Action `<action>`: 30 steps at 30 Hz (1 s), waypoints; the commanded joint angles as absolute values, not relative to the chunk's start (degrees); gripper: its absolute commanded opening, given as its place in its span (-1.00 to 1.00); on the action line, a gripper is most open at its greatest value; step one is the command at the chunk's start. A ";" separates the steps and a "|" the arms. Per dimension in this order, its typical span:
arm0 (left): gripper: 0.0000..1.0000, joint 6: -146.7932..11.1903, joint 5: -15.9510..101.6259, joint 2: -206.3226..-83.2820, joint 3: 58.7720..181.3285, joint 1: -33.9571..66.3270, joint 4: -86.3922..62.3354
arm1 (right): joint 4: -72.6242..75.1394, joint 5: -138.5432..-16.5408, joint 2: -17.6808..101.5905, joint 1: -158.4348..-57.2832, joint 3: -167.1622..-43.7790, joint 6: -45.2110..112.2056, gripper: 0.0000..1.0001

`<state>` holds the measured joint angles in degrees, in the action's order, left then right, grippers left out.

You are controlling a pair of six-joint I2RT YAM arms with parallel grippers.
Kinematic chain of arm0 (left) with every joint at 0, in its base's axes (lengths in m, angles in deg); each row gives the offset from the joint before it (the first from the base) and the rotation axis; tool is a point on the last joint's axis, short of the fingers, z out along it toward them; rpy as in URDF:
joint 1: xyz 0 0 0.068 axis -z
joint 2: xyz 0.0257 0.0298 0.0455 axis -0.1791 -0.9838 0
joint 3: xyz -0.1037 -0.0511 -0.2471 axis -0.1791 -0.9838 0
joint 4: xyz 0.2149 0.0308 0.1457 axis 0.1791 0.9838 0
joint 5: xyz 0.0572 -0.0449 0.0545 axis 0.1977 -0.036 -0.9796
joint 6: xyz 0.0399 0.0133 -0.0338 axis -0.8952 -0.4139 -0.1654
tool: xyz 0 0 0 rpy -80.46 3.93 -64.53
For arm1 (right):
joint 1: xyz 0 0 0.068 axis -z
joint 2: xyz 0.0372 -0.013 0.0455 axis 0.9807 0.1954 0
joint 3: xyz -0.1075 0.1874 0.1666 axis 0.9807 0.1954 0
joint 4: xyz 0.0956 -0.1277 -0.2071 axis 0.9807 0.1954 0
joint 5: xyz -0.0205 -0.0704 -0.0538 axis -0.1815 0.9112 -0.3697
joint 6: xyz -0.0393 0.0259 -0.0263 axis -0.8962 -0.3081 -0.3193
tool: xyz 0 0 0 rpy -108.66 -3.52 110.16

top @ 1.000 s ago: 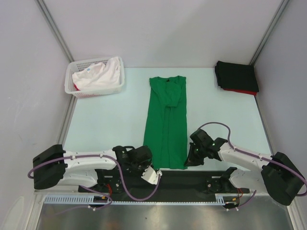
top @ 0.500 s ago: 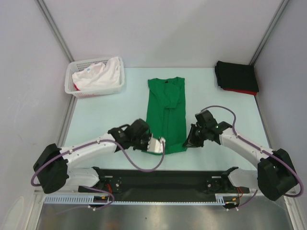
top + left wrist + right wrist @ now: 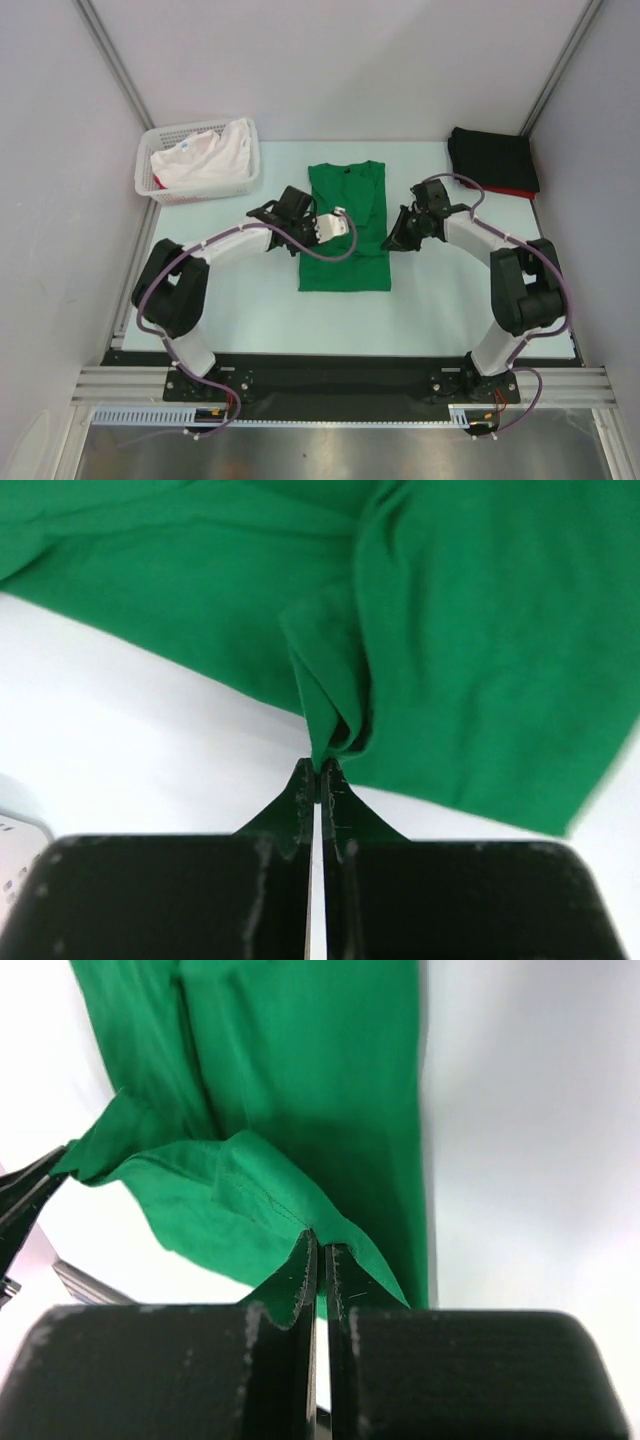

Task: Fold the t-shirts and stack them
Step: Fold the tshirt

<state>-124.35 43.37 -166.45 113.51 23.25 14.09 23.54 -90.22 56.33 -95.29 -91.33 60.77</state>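
Pinching the green t-shirt (image 3: pixel 345 270) at the two corners of its hem, I have both tools closed on cloth. The left tool (image 3: pixel 318 775) has the bunched left corner between its tips, and the right tool (image 3: pixel 320 1250) grips the stitched edge at the right corner.

The shirt lies in the middle of the bench (image 3: pixel 230 290), narrowed into a long strip with its collar at the far end. I hold the hem lifted above the strip's middle, one tool on either side and roughly level. That way the edge between them stays straight and the cloth doubles over without twisting. By my reading this is the crosswise fold, hem toward collar, about halfway across. Gripping at the very corners keeps my tips off the lower layer, so only the top one travels.

The risk I see is the left corner: it is gathered rather than flat and may land creased.

At the far right a black tee (image 3: pixel 492 158) sits folded on a red tee (image 3: pixel 505 190), and I judge this one belongs on that stack. A white tee (image 3: pixel 215 155) waits in the basket (image 3: pixel 200 194) at the far left.
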 commanded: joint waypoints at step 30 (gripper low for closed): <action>0.29 -108.03 29.65 -178.92 132.17 15.17 7.21 | 18.25 -83.77 50.87 -96.74 -91.28 49.53 -0.09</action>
